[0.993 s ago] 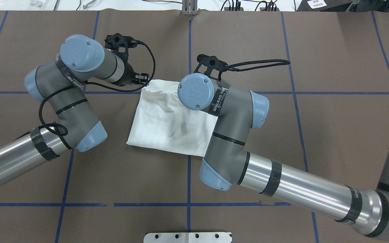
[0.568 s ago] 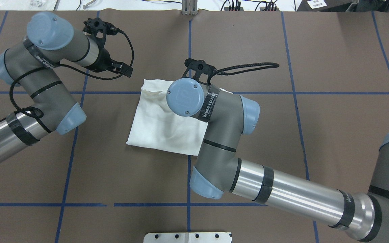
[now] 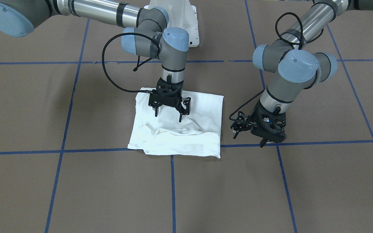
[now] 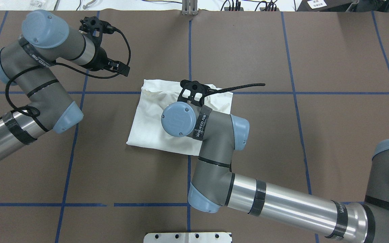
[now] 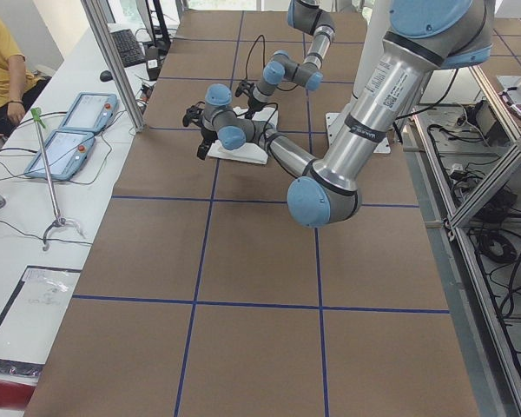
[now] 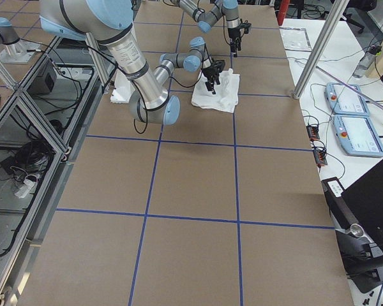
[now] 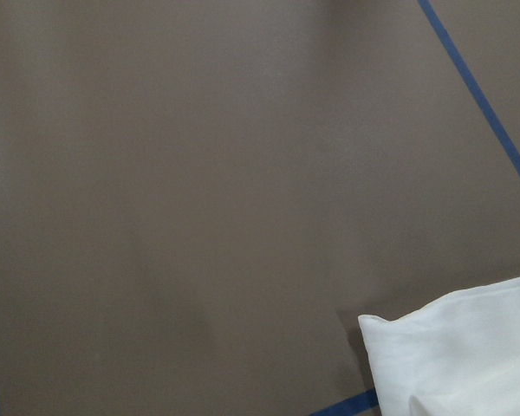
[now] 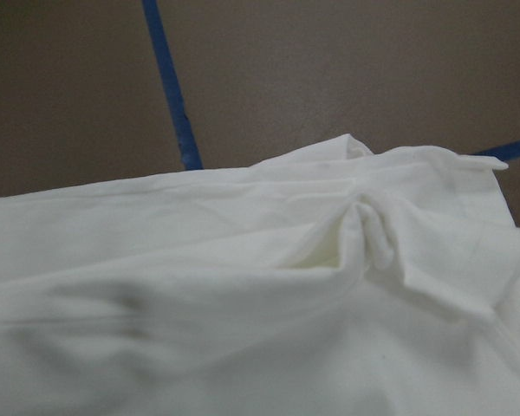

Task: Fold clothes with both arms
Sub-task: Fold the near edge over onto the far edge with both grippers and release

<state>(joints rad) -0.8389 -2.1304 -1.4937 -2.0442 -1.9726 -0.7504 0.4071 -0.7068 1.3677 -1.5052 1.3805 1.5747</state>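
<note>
T-shirt (image 3: 180,142) folded; R hand (image 3: 168,118) spread over it.

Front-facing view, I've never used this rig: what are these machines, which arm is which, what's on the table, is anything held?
Two robot arms, each ending in two black fingers. This camera faces the robot, so sides swap: its right gripper appears on the picture's left, its left gripper on the right. The overhead view looks from behind, so sides match. A folded white shirt lies on the brown table. The right fingers are spread, pointing down over the shirt; the left ones are spread beside it. Neither holds anything.
</note>
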